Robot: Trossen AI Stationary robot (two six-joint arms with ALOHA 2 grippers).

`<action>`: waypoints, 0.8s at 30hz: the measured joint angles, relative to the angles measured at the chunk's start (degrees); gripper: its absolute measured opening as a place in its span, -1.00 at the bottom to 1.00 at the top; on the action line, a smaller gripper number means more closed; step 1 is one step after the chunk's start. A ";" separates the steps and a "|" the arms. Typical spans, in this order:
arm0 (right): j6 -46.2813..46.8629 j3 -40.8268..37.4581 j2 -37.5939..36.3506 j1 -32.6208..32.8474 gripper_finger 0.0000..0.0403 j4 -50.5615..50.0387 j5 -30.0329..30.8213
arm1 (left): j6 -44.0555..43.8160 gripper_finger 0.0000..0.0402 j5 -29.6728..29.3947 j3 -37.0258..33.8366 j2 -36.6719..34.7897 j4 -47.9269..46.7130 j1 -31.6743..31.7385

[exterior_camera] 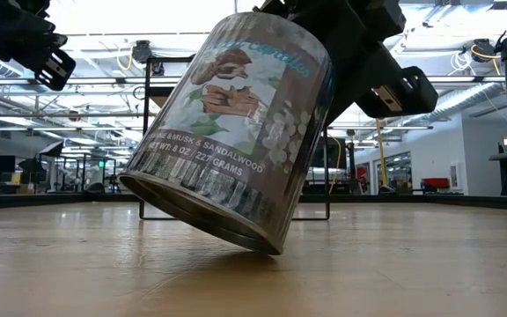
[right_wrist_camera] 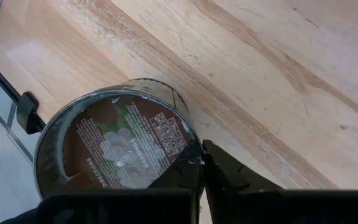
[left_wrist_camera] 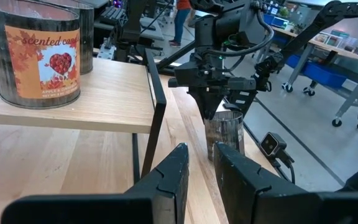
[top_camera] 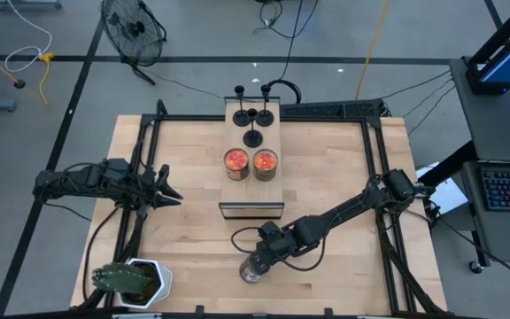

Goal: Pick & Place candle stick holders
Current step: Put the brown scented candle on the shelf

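Three black candle stick holders [top_camera: 253, 137] stand on their disc bases on the far part of a wooden riser [top_camera: 251, 184] at the table's centre. My right gripper [top_camera: 259, 261] is near the table's front edge, shut on a silver candle tin [exterior_camera: 227, 132], which also shows in the right wrist view [right_wrist_camera: 117, 149]. My left gripper [top_camera: 171, 197] waits open at the table's left side, its fingers [left_wrist_camera: 173, 177] level and pointing toward the riser, holding nothing. My right gripper pinches the tin's top rim [right_wrist_camera: 192, 157] between its two fingers, one over the labelled top face and one outside the wall. The fingers slant down from the table's right. The tin is tilted, with only its lower edge [exterior_camera: 267, 248] on the table.
Two tins with orange-red tops [top_camera: 251, 161] stand on the riser in front of the holders; one shows close in the left wrist view [left_wrist_camera: 39, 59]. A potted plant in a white pot [top_camera: 135, 282] sits at the near left corner. A black frame [top_camera: 374, 133] rims the table.
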 joint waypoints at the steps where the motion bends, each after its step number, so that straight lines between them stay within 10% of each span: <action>1: -0.02 0.00 0.00 0.00 -0.99 -0.06 0.00 | 0.00 -0.60 0.00 0.00 -0.01 0.00 0.00; 24: -4.97 -0.17 -6.55 0.02 -1.00 -1.84 0.00 | 0.22 -0.60 -0.02 0.00 -0.02 0.04 0.04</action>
